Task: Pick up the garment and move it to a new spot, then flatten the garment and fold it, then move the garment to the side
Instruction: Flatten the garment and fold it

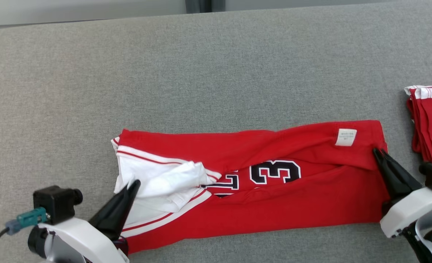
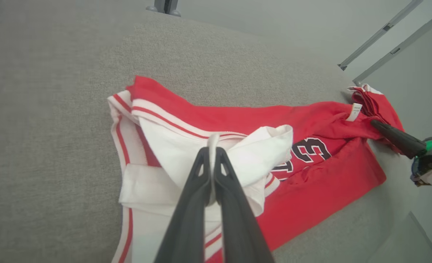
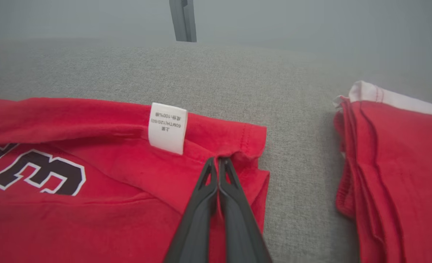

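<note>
The garment (image 1: 274, 204) is a red jersey with white striped sleeves and a black "3", lying partly folded across the grey surface, its upper edge turned down over the print. My left gripper (image 1: 134, 183) is shut on a fold of the white sleeve (image 2: 259, 146) at the garment's left end; white cloth shows between the fingers (image 2: 195, 175). At the right end my right gripper (image 1: 378, 151) is shut on the red hem corner (image 3: 245, 146), just right of the white care label (image 3: 167, 128). The right gripper (image 2: 374, 124) also appears in the left wrist view.
A stack of folded red garments (image 1: 431, 124) with white trim lies at the right edge, close beside my right gripper. The grey fabric surface (image 1: 216, 73) stretches wide behind and left of the jersey. A grey post (image 3: 182, 20) stands beyond the far edge.
</note>
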